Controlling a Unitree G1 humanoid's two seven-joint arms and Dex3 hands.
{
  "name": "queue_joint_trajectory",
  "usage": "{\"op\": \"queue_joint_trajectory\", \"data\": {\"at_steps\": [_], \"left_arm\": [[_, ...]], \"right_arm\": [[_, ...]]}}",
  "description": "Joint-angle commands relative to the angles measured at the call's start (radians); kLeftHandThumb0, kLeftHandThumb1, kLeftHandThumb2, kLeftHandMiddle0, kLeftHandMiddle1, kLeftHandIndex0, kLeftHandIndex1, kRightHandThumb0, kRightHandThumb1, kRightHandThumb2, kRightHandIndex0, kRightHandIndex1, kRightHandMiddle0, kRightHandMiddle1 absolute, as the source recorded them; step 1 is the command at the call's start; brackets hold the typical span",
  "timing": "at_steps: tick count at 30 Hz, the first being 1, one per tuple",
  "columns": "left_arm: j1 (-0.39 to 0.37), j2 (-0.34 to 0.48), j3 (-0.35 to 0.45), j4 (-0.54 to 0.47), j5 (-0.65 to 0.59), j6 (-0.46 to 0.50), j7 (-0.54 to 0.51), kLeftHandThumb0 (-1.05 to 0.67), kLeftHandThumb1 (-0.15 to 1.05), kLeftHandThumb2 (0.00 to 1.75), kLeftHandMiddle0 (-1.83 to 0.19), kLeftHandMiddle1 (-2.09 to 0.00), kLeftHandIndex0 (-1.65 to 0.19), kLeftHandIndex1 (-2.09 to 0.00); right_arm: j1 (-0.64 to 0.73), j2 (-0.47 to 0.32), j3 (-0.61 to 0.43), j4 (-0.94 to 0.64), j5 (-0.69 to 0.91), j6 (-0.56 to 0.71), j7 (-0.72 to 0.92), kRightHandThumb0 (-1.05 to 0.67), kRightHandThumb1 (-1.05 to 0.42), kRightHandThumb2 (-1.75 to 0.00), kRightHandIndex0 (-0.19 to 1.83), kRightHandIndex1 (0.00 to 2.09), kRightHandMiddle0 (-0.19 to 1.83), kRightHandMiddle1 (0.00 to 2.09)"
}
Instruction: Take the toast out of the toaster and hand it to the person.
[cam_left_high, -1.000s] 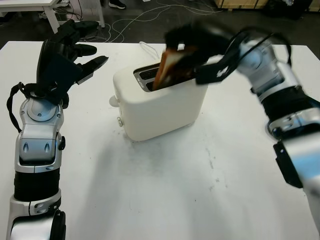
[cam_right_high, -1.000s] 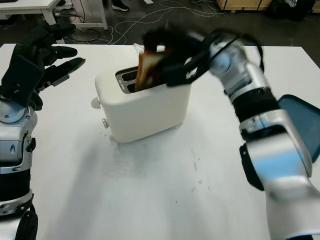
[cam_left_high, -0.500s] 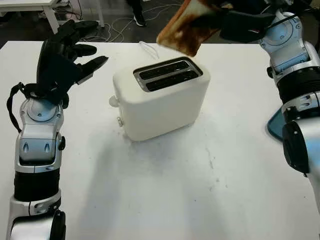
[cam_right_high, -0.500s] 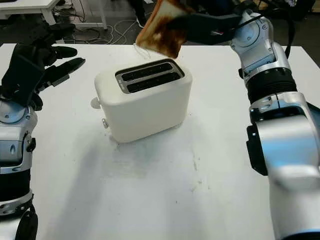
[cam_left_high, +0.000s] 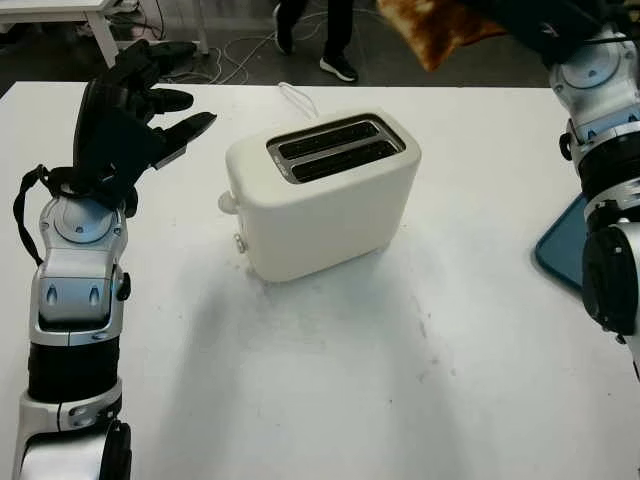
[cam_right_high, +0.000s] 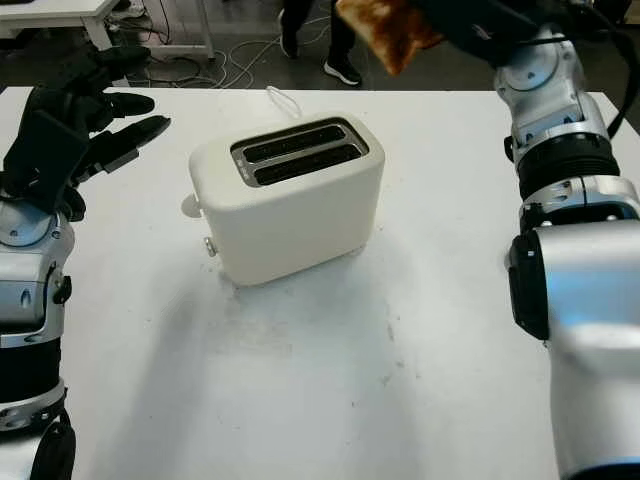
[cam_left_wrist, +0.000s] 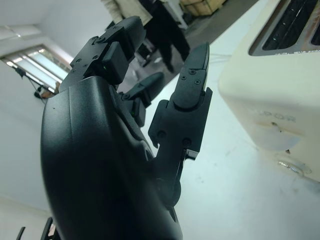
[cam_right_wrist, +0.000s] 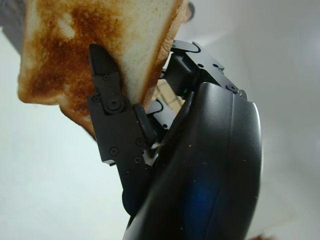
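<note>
Gripping the toast (cam_right_wrist: 95, 45) up high past the toaster (cam_left_high: 320, 195), right hand (cam_right_high: 480, 20) fingers (cam_right_wrist: 107, 100) pinch it; left hand (cam_left_high: 125, 120) open over the bench (cam_left_high: 330, 380).

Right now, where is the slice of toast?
The toast is up in the air in the right hand, pinched between its fingers, above and beyond the toaster, toward the person standing past the table's far edge.
</note>
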Motion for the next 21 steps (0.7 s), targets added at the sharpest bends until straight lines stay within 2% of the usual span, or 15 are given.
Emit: {"op": "queue_joint_trajectory", "data": {"at_steps": [1,6,11,16,21], "left_arm": [[0.003,0.002,-0.005,-0.007,0.010,0.006,0.007,-0.28,0.92,0.00,-0.31,-0.88,-0.41,-0.43],[0.000,0.004,-0.008,-0.011,0.009,0.014,0.004,-0.28,0.92,0.00,-0.31,-0.88,-0.41,-0.43],[0.001,0.004,-0.006,-0.007,0.008,0.008,0.005,-0.28,0.91,0.00,-0.31,-0.88,-0.41,-0.42],[0.001,0.004,-0.005,-0.004,0.007,0.006,0.006,-0.28,0.92,0.00,-0.31,-0.88,-0.41,-0.42],[0.002,0.004,-0.005,-0.002,0.007,0.000,0.005,-0.28,0.91,0.00,-0.31,-0.88,-0.42,-0.41]], "right_arm": [[0.030,-0.004,-0.024,0.027,0.026,0.041,-0.033,-0.32,-0.92,-0.48,0.95,1.75,0.72,1.75],[0.066,0.019,-0.028,0.058,0.028,0.131,-0.118,-0.23,-0.92,-0.46,0.82,1.75,0.53,1.75],[0.102,0.041,-0.040,0.062,0.038,0.122,-0.157,-0.13,-0.92,-0.41,0.68,1.75,0.40,1.68],[0.121,0.056,-0.031,0.071,0.029,0.127,-0.156,-0.17,-0.92,-0.46,0.56,1.75,0.22,1.74],[0.129,0.086,-0.078,0.075,0.079,0.144,-0.144,-0.13,-0.92,-0.46,0.72,1.75,0.39,1.75]]}}
